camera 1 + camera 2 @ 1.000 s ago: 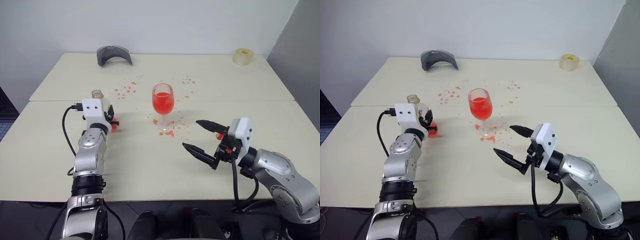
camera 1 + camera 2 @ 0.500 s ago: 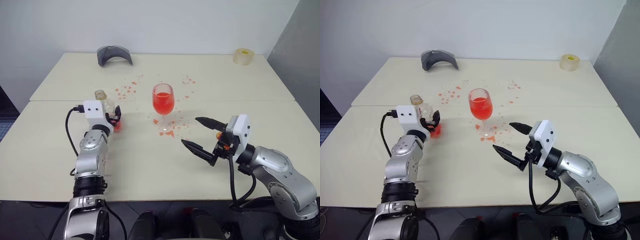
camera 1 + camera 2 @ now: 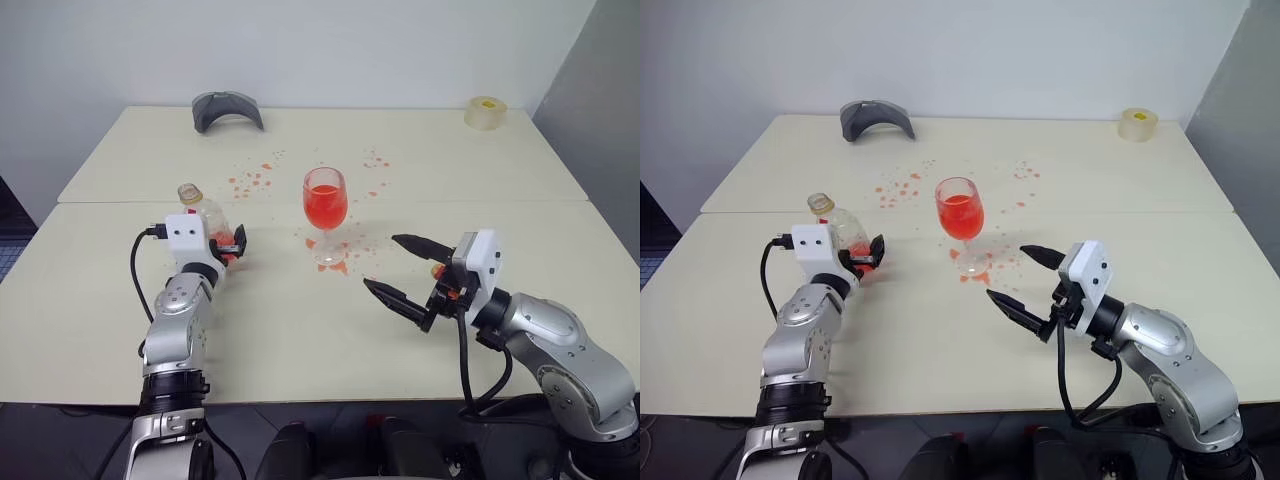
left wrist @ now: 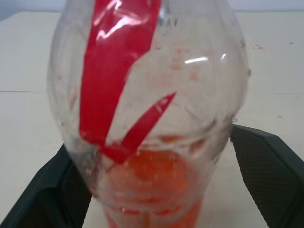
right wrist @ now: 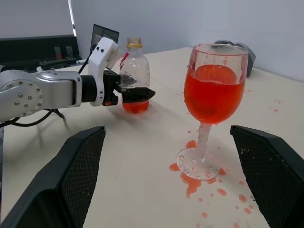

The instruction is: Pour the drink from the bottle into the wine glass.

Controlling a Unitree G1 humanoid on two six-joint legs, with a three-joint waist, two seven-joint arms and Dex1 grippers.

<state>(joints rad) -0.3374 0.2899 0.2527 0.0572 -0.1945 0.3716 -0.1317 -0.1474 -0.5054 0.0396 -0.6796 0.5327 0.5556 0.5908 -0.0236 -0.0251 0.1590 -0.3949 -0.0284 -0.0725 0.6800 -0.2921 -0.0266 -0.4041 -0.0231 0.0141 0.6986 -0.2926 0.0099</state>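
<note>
Now your left gripper [image 3: 865, 255] has let go: a second ago its fingers were clamped on the bottle [image 3: 843, 232], and they now stand spread to either side of it without gripping. You can see the bottle upright on the table [image 3: 300, 340], toward the left edge, with a little of the drink [image 4: 156, 190] low in its base. Your right gripper [image 3: 400, 270] has not moved and stays spread wide, holding nothing, toward the front right. The wine glass [image 3: 326, 205] stands mid-table as before, filled with red liquid, spilled drops [image 3: 340, 262] around its foot.
</note>
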